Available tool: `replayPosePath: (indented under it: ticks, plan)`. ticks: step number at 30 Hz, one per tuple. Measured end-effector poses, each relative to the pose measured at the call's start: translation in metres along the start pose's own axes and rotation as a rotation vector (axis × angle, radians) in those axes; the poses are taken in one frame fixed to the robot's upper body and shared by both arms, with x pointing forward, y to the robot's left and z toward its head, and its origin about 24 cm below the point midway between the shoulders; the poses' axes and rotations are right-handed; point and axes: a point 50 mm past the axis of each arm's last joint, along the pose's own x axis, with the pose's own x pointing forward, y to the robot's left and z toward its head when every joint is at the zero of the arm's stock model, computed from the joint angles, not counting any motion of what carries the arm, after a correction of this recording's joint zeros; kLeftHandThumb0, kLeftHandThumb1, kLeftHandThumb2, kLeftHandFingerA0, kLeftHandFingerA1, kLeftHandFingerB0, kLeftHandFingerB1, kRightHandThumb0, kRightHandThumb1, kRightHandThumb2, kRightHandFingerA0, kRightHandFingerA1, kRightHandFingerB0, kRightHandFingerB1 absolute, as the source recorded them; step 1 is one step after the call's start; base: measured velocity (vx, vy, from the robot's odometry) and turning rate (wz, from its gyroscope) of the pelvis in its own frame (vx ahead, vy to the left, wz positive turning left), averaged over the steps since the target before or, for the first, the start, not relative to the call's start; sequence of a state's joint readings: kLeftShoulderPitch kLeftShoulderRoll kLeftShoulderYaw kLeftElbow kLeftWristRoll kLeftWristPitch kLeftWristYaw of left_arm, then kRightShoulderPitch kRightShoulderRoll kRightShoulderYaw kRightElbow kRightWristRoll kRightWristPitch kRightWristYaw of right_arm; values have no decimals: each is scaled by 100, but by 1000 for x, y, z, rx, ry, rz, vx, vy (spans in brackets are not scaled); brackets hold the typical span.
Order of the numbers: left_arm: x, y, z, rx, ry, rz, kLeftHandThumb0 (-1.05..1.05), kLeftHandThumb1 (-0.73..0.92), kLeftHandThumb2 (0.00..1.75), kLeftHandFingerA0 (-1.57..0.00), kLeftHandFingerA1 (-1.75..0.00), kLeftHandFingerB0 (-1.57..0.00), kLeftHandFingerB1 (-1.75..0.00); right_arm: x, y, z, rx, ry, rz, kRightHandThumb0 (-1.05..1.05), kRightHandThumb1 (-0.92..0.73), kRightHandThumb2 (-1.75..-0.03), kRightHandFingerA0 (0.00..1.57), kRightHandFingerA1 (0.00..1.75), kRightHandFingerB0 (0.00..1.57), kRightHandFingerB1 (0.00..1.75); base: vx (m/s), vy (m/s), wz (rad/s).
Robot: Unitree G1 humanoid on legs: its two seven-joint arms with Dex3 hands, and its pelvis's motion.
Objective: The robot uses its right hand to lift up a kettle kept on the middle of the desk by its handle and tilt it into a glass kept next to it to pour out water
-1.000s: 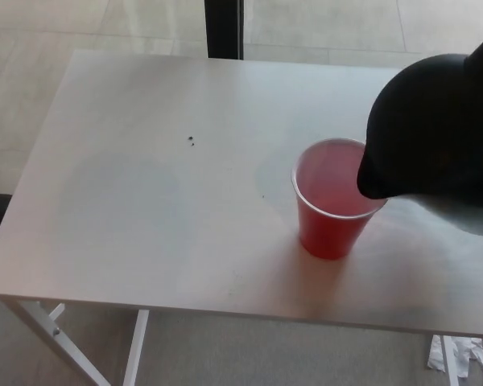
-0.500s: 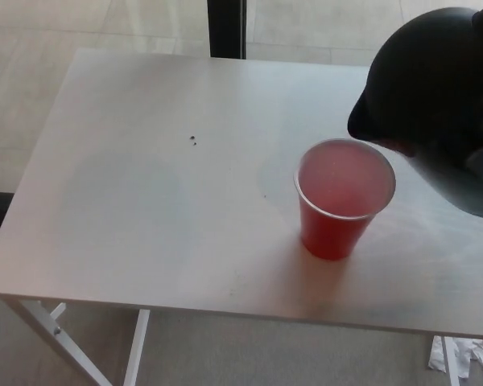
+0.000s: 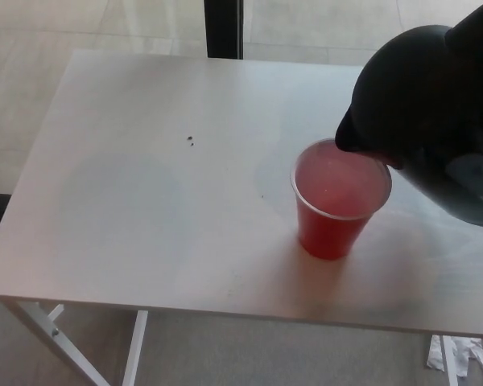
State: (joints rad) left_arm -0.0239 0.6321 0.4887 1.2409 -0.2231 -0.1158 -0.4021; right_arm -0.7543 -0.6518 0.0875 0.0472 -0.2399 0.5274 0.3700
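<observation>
Pale floor tiles and a dark post lie beyond the white desk [image 3: 145, 201], bare but for a few dark specks. On its right half stands the red cup [image 3: 338, 201] that serves as the glass — upright, pinkish inside. Just above and to its right hangs the black kettle [image 3: 427, 112], tilted, spout over the cup's far-right rim, body running up toward the right edge. Neither hand shows; what grips the handle I cannot tell.

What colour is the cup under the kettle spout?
Red cup, clearest in the head view.
</observation>
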Motion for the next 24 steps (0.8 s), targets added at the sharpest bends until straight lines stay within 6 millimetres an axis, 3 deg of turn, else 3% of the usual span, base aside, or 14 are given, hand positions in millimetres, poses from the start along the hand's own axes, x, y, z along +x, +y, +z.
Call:
replayPosePath:
  ticks: [2, 3, 4, 5, 10, 11, 12, 16, 17, 19, 20, 21, 22, 24]
  plan:
    - [0, 0, 0, 0, -1, 0, -89, 82, 120, -45, -65, -29, -59, 0, 1, 1, -18, 1, -5, -17, -57, -91, 91, 166, 87, 86, 0, 0, 0]
    - [0, 0, 0, -2, -1, 0, -91, 92, 80, -48, -59, -32, -53, 0, 1, 1, -27, 1, -7, -16, -54, -92, 95, 166, 88, 99, 0, 0, 0]
    - [0, 0, 0, -3, -2, 0, -90, 83, 121, -44, -64, -30, -59, 0, 2, 2, -41, -1, -11, -18, -59, -87, 87, 166, 84, 86, 0, 0, 0]
    - [0, 0, 0, -3, -2, 0, -93, 92, 86, -51, -62, -30, -54, 0, 2, 4, -51, -4, -15, -19, -60, -84, 87, 168, 83, 82, 0, 0, 0]
    - [0, -1, 1, 3, -3, -2, -89, 92, 80, -45, -59, -32, -55, -1, 1, 5, -76, -6, -24, -17, -63, -77, 93, 168, 79, 71, 0, 0, 0]
    - [0, -1, 1, 3, -4, -2, -86, 80, 121, -46, -65, -30, -60, -1, 1, 5, -81, -7, -25, -19, -63, -82, 92, 166, 82, 80, 0, 0, 0]
    - [1, -1, 1, 3, -4, -2, -88, 92, 81, -45, -58, -31, -55, -1, 1, 5, -87, -9, -26, -17, -63, -82, 91, 167, 84, 82, 0, 0, 0]
    - [1, -1, 2, 5, -5, -3, -91, 92, 83, -45, -58, -33, -55, -3, 2, 9, -108, -27, -26, -17, -56, -100, 87, 166, 85, 107, 0, 0, 0]
    - [1, -1, 2, 5, -6, -4, -88, 84, 122, -45, -64, -29, -59, -3, 3, 11, -113, -32, -26, -20, -48, -116, 87, 174, 76, 155, 0, 0, 0]
    - [1, -1, 3, 5, -7, -3, -92, 92, 83, -46, -58, -34, -55, -4, 4, 14, -128, -47, -25, -21, -50, -115, 85, 175, 74, 160, 0, 0, 0]
    - [1, -1, 3, 5, -8, -3, -92, 85, 124, -47, -65, -29, -59, -4, 4, 15, -134, -54, -23, -23, -52, -112, 86, 175, 72, 154, 0, 0, 0]
    - [1, -1, 4, 5, -10, -3, -92, 85, 124, -47, -65, -29, -59, -4, 5, 17, -142, -63, -21, -23, -52, -112, 86, 175, 72, 154, 0, 0, 0]
    - [1, -1, 4, 5, -11, -3, -89, 92, 81, -49, -59, -32, -54, -4, 6, 18, -149, -69, -19, -17, -48, -111, 90, 172, 76, 146, 0, 0, 0]
    - [2, -1, 5, 4, -13, -4, -88, 92, 82, -49, -59, -32, -54, -5, 7, 23, -170, -95, -17, -23, -54, -101, 89, 175, 81, 121, 0, 0, 0]
